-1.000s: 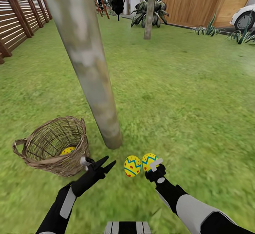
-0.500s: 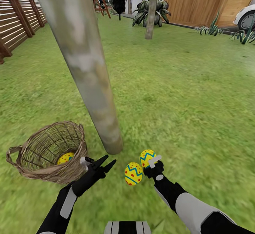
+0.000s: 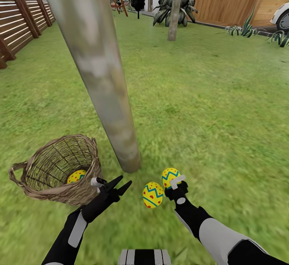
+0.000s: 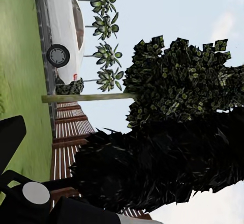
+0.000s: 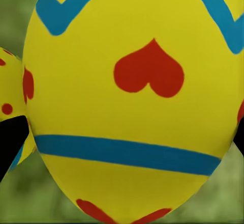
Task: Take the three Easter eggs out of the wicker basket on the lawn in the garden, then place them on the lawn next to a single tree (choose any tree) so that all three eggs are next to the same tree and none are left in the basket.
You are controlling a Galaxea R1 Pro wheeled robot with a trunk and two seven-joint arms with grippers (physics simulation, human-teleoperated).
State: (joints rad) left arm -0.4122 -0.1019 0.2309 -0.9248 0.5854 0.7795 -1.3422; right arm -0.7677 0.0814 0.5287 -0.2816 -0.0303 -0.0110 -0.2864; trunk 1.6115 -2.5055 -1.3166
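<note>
The thick pale tree (image 3: 105,84) rises from the lawn (image 3: 208,108) right in front of me. The wicker basket (image 3: 48,186) stands left of its base, and one Easter egg (image 3: 76,175) lies inside. A second egg (image 3: 153,195) lies on the grass right of the trunk's foot. My right gripper (image 3: 173,180) is shut on the third egg (image 3: 170,175), low over the grass near the trunk; up close this egg (image 5: 127,96) sits between dark fingers (image 5: 10,137). My left gripper (image 3: 125,181) is open and empty, between the basket and the lying egg.
A brown slat fence (image 3: 20,20) bounds the garden at the left. A thin trunk (image 3: 175,8), spiky plants (image 3: 176,0) and a wooden wall (image 3: 237,0) stand at the back. A white car (image 4: 63,25) is parked beyond the lawn.
The head view has shifted slightly. My right gripper has carried its egg a little farther forward, away from the egg lying on the grass. The left arm holds still.
</note>
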